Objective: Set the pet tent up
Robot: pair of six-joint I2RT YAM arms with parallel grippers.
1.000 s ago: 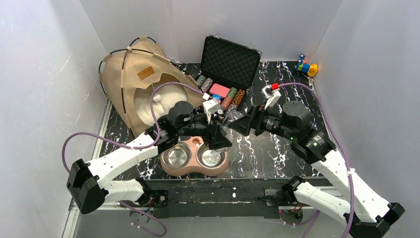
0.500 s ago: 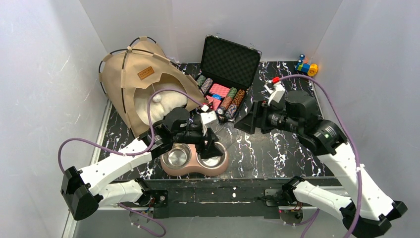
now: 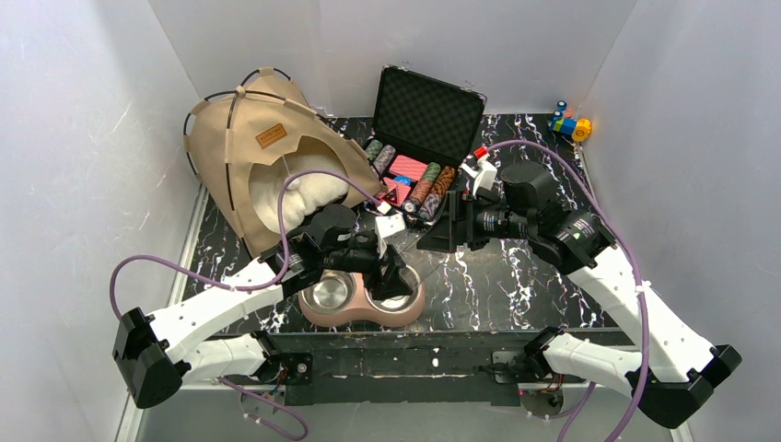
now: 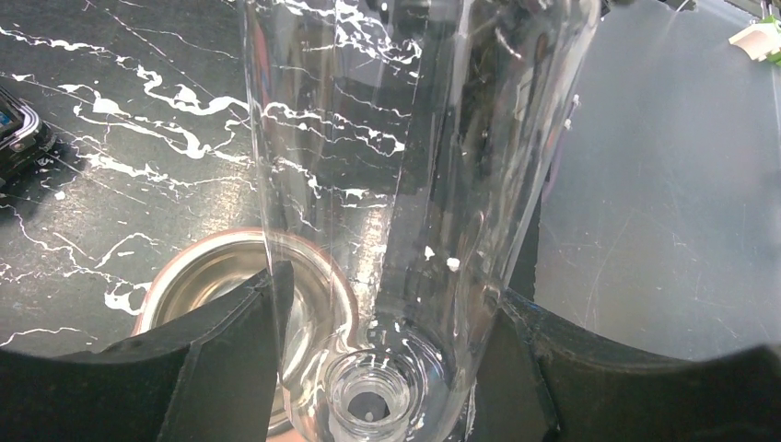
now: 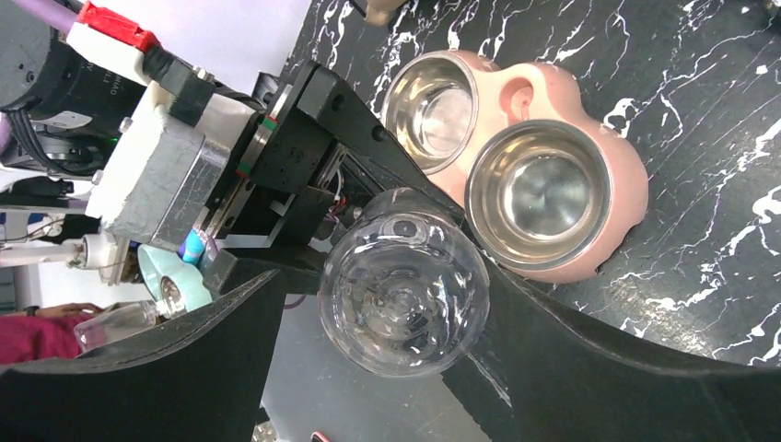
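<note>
The pet tent (image 3: 241, 147) stands at the back left, tan canvas on thin black poles, with a brown label (image 3: 271, 136) above its arched entrance. A fluffy white cushion (image 3: 297, 195) fills the entrance. Neither gripper touches the tent. My left gripper (image 3: 391, 267) (image 4: 382, 313) is shut on a clear plastic bottle (image 4: 405, 175) near its neck, above the bowls. My right gripper (image 3: 433, 230) (image 5: 387, 295) stands open around the bottle's base (image 5: 402, 293), with a gap on one side.
A pink double pet bowl (image 3: 361, 293) (image 5: 619, 175) sits near the front edge under the left gripper. An open black case (image 3: 426, 110) with stacked poker chips stands at the back. A small coloured toy (image 3: 571, 124) lies at the back right corner.
My right arm has swung left toward the left gripper and its jaws have widened around the bottle's base. The left arm dropped toward the bowls, then held still.
</note>
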